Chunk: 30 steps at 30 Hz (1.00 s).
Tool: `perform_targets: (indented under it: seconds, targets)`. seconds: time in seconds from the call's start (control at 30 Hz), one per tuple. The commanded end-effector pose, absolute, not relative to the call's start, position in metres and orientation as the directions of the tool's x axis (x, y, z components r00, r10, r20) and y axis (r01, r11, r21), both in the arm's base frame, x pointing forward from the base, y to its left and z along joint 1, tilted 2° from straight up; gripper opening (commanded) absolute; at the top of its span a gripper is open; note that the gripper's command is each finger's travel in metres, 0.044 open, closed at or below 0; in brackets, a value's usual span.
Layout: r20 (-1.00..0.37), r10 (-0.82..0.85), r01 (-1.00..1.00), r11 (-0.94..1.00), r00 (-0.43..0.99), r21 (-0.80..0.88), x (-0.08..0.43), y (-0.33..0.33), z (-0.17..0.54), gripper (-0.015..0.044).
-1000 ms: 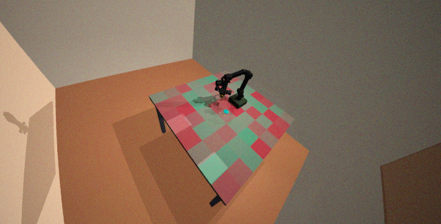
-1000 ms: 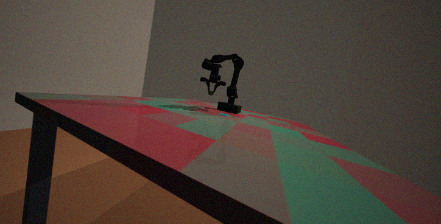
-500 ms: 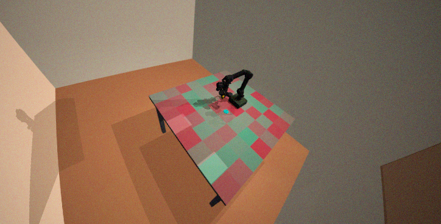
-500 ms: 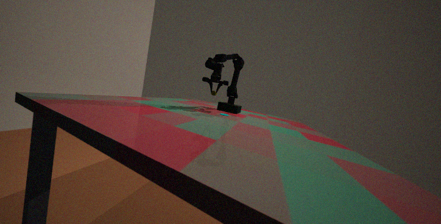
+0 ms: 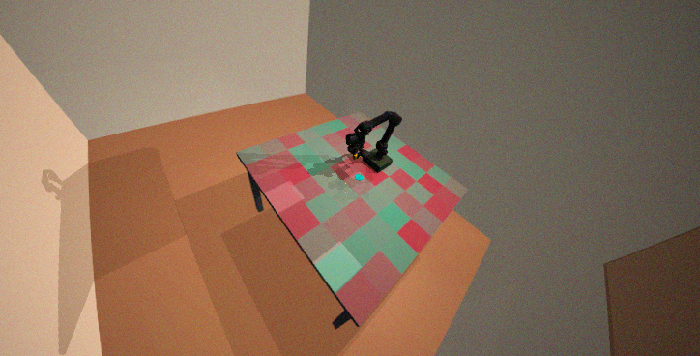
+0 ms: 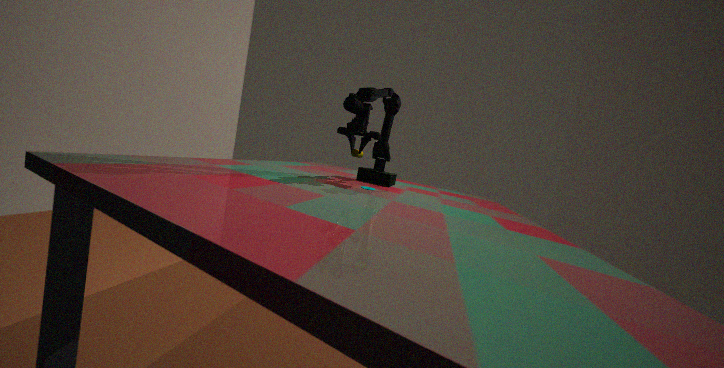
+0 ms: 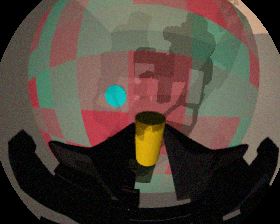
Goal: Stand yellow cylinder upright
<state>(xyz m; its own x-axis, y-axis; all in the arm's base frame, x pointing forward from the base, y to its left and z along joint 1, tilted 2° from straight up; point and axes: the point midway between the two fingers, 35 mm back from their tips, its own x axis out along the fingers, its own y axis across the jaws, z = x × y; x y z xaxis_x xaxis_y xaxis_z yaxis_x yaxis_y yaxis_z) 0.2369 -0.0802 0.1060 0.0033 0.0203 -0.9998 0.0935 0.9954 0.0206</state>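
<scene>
The yellow tall cylinder is off the table, between my fingertips. In the exterior view it looks closer to lying than to upright. My gripper is shut on it and points down, well above the table. In the wrist view one end of the cylinder points toward the top of the picture. The cyan circle is flat on the table, uncovered, in front of the arm's base. In the wrist view it is up and left of the cylinder.
The arm's base stands on the patchwork table, close behind the circle. The arm's shadow falls on the table beside the circle. The table's edge is far from the gripper.
</scene>
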Motion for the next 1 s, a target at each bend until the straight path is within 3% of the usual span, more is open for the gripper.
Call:
perform_targets:
  seconds: [0.0, 0.97]
  targets:
    - [-1.0, 0.025, 0.156, 0.987, 0.006, 0.026, 0.239, -0.073, 0.108, 0.0105]
    - [-0.999, 0.031, 0.622, 0.782, 0.006, 0.028, 0.25, -0.019, 0.115, 0.0105]
